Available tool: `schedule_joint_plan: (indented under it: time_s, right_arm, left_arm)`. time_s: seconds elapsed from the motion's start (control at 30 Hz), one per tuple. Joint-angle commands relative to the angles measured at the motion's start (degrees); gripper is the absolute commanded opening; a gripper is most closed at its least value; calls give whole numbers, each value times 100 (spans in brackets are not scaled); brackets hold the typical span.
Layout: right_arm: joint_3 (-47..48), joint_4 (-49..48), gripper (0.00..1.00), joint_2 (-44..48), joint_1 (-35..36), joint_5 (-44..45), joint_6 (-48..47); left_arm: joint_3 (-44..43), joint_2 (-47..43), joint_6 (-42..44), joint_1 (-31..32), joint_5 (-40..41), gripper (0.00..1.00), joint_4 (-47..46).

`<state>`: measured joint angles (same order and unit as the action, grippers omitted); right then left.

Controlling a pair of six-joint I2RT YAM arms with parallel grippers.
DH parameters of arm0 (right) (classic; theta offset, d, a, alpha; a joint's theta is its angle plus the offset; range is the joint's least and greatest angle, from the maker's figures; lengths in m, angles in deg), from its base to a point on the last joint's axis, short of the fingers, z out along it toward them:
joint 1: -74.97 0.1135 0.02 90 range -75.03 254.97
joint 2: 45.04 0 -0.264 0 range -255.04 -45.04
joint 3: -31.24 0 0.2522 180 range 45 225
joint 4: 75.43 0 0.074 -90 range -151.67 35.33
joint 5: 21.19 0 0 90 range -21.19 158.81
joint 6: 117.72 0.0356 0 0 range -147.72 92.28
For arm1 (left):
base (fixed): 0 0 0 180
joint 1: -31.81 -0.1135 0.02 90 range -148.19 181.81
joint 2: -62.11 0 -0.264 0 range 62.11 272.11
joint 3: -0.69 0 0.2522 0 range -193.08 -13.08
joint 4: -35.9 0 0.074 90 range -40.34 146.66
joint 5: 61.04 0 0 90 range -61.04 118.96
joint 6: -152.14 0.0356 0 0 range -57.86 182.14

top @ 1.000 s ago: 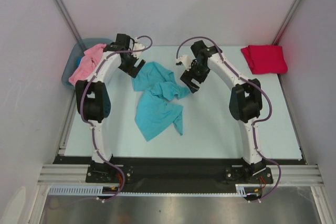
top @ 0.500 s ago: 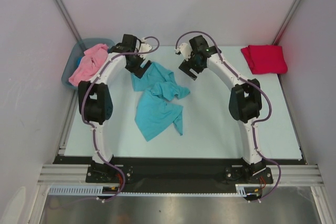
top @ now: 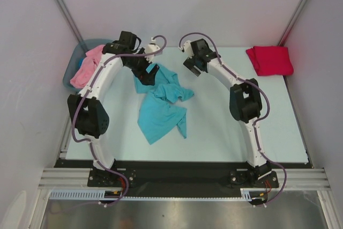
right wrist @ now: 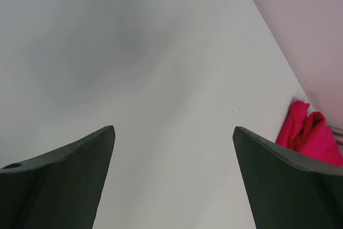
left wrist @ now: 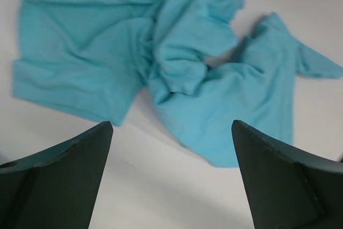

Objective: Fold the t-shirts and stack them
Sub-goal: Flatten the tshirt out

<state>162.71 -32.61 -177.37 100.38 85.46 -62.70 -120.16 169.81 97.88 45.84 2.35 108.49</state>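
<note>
Left wrist: crumpled teal t-shirt beyond wide left jaws; right jaws wide.

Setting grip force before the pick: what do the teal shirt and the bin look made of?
Teal shirt: soft matte knit cloth, probably cotton jersey. It lies crumpled on the table in limp folds and creases.
Bin: looks like rigid grey-blue plastic with a smooth wall. Its rim keeps an even curve under the pink shirt draped over it.

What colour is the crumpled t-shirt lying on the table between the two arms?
Teal. The t-shirt shows best in the left wrist view.
</note>
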Motion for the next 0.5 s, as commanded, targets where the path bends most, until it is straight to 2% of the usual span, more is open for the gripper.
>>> schedule_joint_plan:
  time_s: [0.0,0.13,0.27,0.47]
  right_arm:
    - [6,-445,100,6,-71,471,-26]
    - [-2,-471,100,93,-255,568,-70]
    - [-29,-471,100,190,-493,612,-193]
    - [24,-463,100,269,-712,717,-395]
  left_arm:
    - [-128,172,424,22,-1170,97,1111]
    - [275,383,512,30,-1321,100,1280]
    - [960,445,923,153,-909,100,1280]
    - [1471,471,1505,505,-661,100,1438]
